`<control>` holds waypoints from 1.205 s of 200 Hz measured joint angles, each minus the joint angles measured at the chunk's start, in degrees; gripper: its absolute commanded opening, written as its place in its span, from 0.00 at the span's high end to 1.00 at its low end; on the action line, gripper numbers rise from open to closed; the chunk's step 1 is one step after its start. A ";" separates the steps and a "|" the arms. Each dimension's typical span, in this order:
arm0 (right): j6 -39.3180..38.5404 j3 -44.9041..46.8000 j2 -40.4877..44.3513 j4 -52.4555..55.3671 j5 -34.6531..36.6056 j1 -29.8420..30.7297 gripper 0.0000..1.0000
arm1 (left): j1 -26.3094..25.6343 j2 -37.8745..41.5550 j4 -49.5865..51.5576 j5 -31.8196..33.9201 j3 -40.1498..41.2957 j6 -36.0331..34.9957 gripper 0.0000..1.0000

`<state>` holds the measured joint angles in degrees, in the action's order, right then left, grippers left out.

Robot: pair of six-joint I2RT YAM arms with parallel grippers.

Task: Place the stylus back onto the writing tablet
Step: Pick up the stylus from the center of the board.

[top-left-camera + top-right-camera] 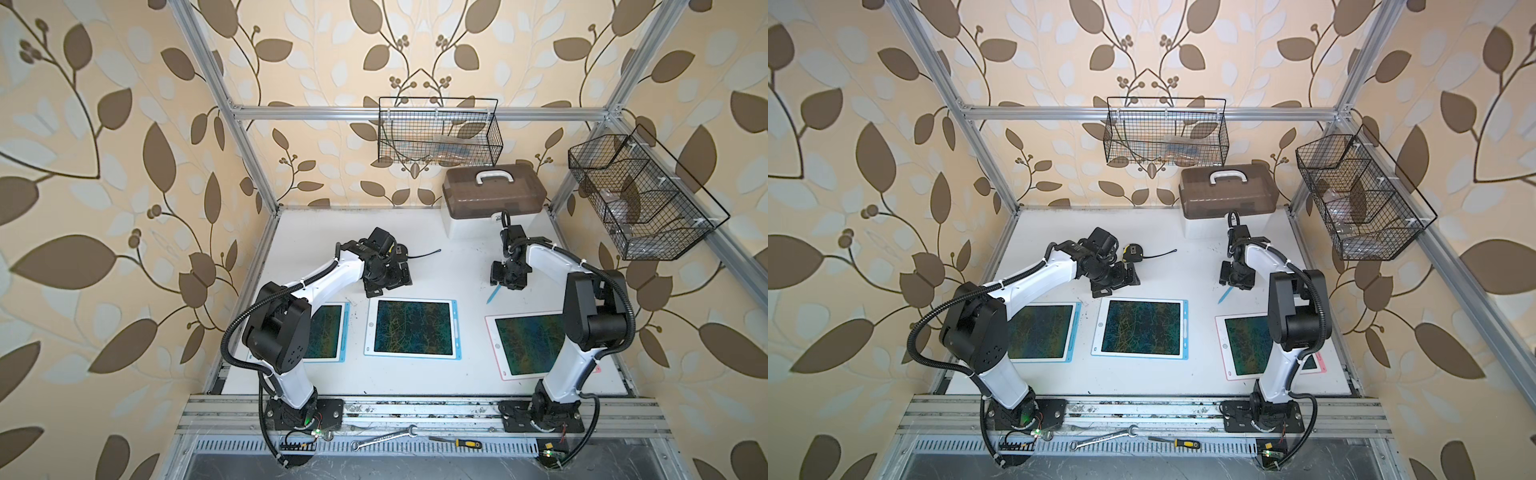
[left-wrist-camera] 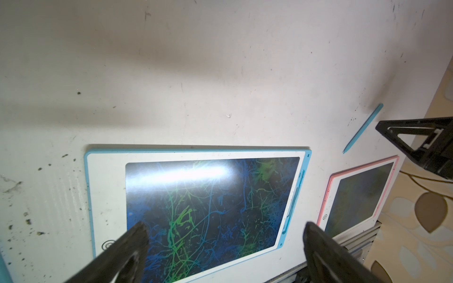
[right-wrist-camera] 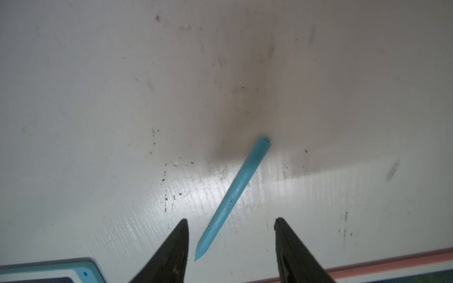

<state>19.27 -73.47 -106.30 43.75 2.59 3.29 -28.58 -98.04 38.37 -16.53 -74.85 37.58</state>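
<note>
- Nearest, on the front rail before the middle tablet (image 1: 413, 328), lie a wrench (image 1: 384, 438) and a screwdriver (image 1: 457, 442).
- The middle tablet lies flat on the table (image 1: 449, 374), blue-edged, its dark screen covered in scribbles.
- Left of it lies a second blue tablet (image 1: 328, 332), partly under the left arm.
- Right of it lies a pink tablet (image 1: 528, 345), turned slightly askew, partly under the right arm.
- The stylus (image 3: 235, 193), light blue, lies flat on the table just beyond the middle tablet's far right corner. It touches neither tablet, and its tip points back toward them.
- The right gripper (image 3: 231, 220) hangs over the stylus, jaws apart on either side of the tip end, touching nothing.
- The left gripper (image 2: 224, 224) hovers over the middle tablet's far edge, jaws spread wide and empty.
- Beyond the middle tablet, behind the left gripper, sits a tape measure (image 1: 1133, 252).
- Farther back and to the right stands a brown-lidded box (image 1: 494, 195) with a white handle.
- Farthest off, two wire baskets (image 1: 440, 133) (image 1: 640, 195) hang from the frame.
</note>
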 measured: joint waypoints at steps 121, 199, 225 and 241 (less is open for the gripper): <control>1.42 0.02 -3.74 -1.90 0.46 0.79 0.62 | 0.00 0.00 -0.63 0.00 0.37 0.02 0.01; 1.27 0.13 -4.02 -2.47 0.50 1.99 0.77 | 0.00 0.00 -0.61 0.00 0.90 0.02 0.01; 1.27 0.31 -4.02 -2.75 0.79 3.32 0.80 | -0.02 0.00 -0.59 0.02 0.90 0.04 0.01; 1.25 0.33 -4.02 -2.89 0.83 4.00 0.83 | -0.28 0.00 -0.57 0.02 0.90 0.04 0.01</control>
<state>20.51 -73.14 -110.32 40.86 3.42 7.29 -28.86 -98.04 37.80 -16.51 -73.95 37.63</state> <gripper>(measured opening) 0.195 0.988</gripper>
